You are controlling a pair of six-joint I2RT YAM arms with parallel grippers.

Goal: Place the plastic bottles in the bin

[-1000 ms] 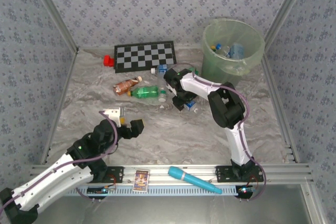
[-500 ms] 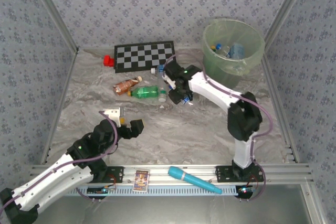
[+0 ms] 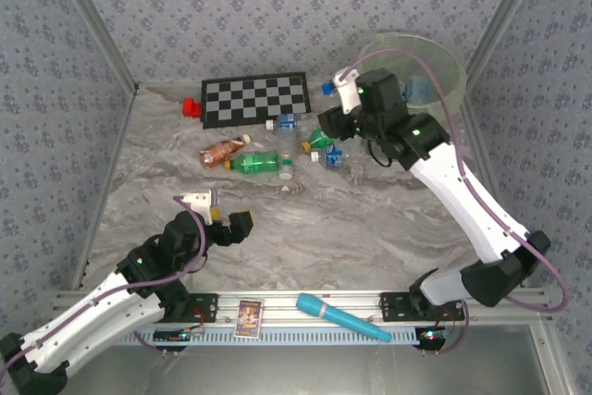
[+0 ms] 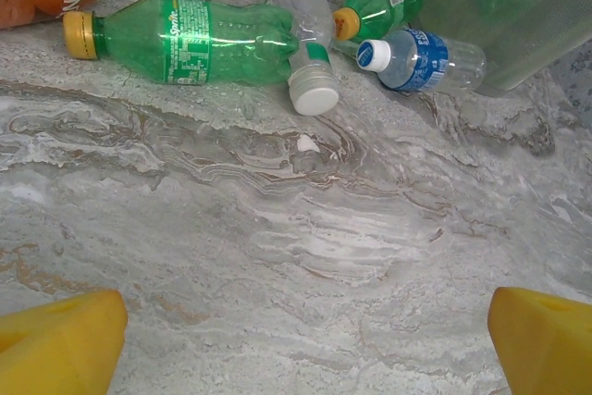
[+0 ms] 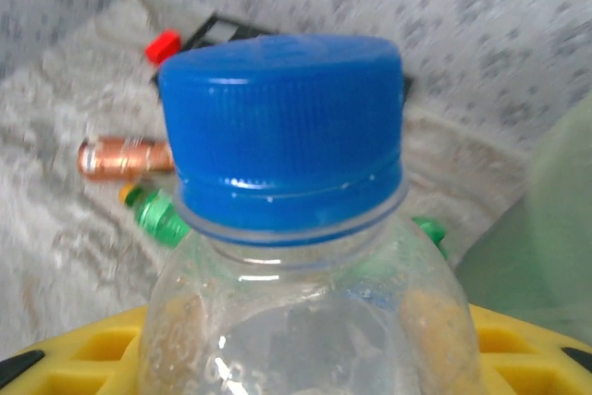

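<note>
Jaws of the left gripper (image 3: 222, 224): wide apart and holding nothing, low over the marbled table (image 3: 305, 228), well to the near side of the checkerboard (image 3: 256, 97). The yellow pads (image 4: 60, 344) flank bare tabletop in the left wrist view.
Red block (image 3: 191, 106): against the checkerboard's left edge.
Brown bottle (image 3: 222, 150): on its side, near the checkerboard's near edge, below its left half.
Green bottle (image 3: 257, 163): flat, yellow cap to the left, a little farther out from the checkerboard's near edge, below its middle.
White-capped clear bottle (image 4: 301, 43): lying across the green bottle's base, below the checkerboard's near right corner.
Small green bottle (image 3: 319, 139) and blue-labelled bottle (image 3: 333, 156): side by side on the table, just right of that same corner.
Jaws of the right gripper (image 3: 344, 104): clamped on a clear blue-capped bottle (image 5: 296, 228), held in the air just off the checkerboard's right edge, cap pointing toward the board.
Bin (image 3: 444, 57): pale green, standing farther right of the checkerboard, partly hidden behind the right arm. A blue-labelled bottle shows inside.
</note>
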